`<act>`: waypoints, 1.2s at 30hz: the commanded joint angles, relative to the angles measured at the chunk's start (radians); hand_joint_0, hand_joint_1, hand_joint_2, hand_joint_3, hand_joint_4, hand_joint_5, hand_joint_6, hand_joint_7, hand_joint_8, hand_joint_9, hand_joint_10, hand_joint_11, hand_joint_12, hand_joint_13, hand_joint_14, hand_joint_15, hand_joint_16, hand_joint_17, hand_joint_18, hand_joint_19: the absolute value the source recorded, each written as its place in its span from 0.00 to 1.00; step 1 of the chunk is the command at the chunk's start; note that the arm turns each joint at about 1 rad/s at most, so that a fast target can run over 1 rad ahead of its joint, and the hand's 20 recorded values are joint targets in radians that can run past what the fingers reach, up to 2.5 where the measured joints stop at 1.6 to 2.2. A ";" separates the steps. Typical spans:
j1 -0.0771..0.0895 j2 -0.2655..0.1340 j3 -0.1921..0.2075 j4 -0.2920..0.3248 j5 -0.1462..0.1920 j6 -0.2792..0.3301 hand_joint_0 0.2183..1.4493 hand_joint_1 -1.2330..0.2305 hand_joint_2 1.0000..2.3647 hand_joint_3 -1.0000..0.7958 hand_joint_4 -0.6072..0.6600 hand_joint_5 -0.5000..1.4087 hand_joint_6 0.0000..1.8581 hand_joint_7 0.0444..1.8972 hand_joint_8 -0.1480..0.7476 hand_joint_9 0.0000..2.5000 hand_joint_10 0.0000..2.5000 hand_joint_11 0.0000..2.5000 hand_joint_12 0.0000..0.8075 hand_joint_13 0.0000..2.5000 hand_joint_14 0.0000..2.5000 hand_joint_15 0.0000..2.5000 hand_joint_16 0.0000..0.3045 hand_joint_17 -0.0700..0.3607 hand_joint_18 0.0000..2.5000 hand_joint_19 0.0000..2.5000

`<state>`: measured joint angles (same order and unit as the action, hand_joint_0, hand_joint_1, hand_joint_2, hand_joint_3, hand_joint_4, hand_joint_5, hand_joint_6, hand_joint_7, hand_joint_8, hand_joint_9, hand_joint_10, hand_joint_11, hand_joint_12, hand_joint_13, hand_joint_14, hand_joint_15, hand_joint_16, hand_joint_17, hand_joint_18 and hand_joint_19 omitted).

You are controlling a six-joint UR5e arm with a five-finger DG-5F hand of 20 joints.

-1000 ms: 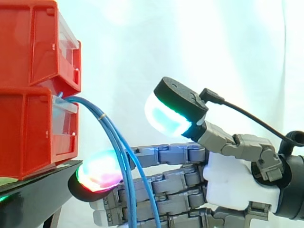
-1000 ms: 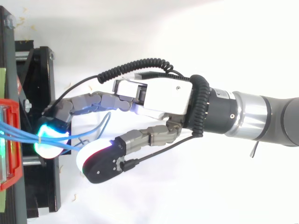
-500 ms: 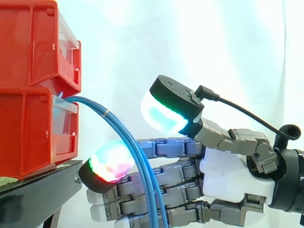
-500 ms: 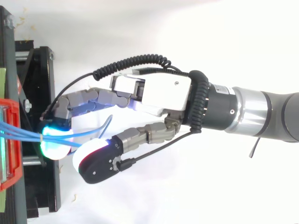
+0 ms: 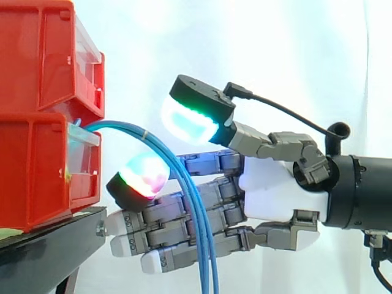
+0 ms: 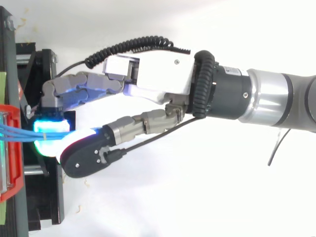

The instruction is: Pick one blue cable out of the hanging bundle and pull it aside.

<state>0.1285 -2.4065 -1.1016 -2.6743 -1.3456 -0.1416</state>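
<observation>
Side view: two red bins are stacked at 9 o'clock, the upper red bin point(image 5: 43, 55) on the lower red bin point(image 5: 37, 171), and both are carried by a black stand point(image 5: 43, 251) at 7 o'clock. A white curtain point(image 5: 294, 61) is seen behind everything.

The blue cables point(image 5: 199, 239) are led out of the clear front point(image 5: 82, 147) of the lower bin. They are arched over towards 3 o'clock and then hung straight down to the 6 o'clock edge as a tight bundle.

The hand point(image 5: 275, 190) is brought in from 3 o'clock with its palm turned to the camera. Most of its fingers point(image 5: 153, 229) are held straight and pointed at the stand, behind the hanging bundle. One finger is bent upward, and its glowing finger pad point(image 5: 142, 174) is placed at the 9 o'clock side of the bundle. The thumb point(image 5: 187, 121) is raised above the cables, at the 12 o'clock side of the fingers. A gap is left between the thumb and the finger pad, and the cables are passed through that gap, so the hand is spread apart and nothing is clamped. Contact between the cables and the straight fingers cannot be judged.

Top view: the cables point(image 6: 19, 132) are run from the bin at 9 o'clock up to the glowing tips of the hand point(image 6: 158, 74), and the arm point(image 6: 276, 101) is entered from 3 o'clock.
</observation>
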 commanded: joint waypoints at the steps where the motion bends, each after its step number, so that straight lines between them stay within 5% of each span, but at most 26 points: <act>1: -0.004 0.000 0.025 -0.036 -0.007 0.022 0.28 0.45 0.01 0.33 0.66 0.20 0.35 0.60 0.49 0.21 0.00 0.03 0.41 0.16 0.00 0.06 0.17 0.43 0.17 0.10; 14: -0.009 0.001 0.071 -0.124 -0.024 0.045 0.28 0.44 0.01 0.34 0.63 0.18 0.42 0.55 0.49 0.22 0.00 0.05 0.41 0.16 0.00 0.06 0.17 0.43 0.17 0.10; 25: -0.012 0.001 0.078 -0.131 -0.024 0.045 0.28 0.38 0.01 0.46 0.61 0.17 0.48 0.52 0.49 0.22 0.00 0.08 0.41 0.17 0.00 0.07 0.16 0.42 0.20 0.11; 36: -0.033 0.003 0.112 -0.170 -0.047 0.043 0.37 0.31 0.00 0.32 0.56 0.16 0.48 0.53 0.48 0.22 0.00 0.08 0.41 0.19 0.00 0.06 0.16 0.42 0.23 0.10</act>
<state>0.1012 -2.4039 -1.0018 -2.8279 -1.3859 -0.0973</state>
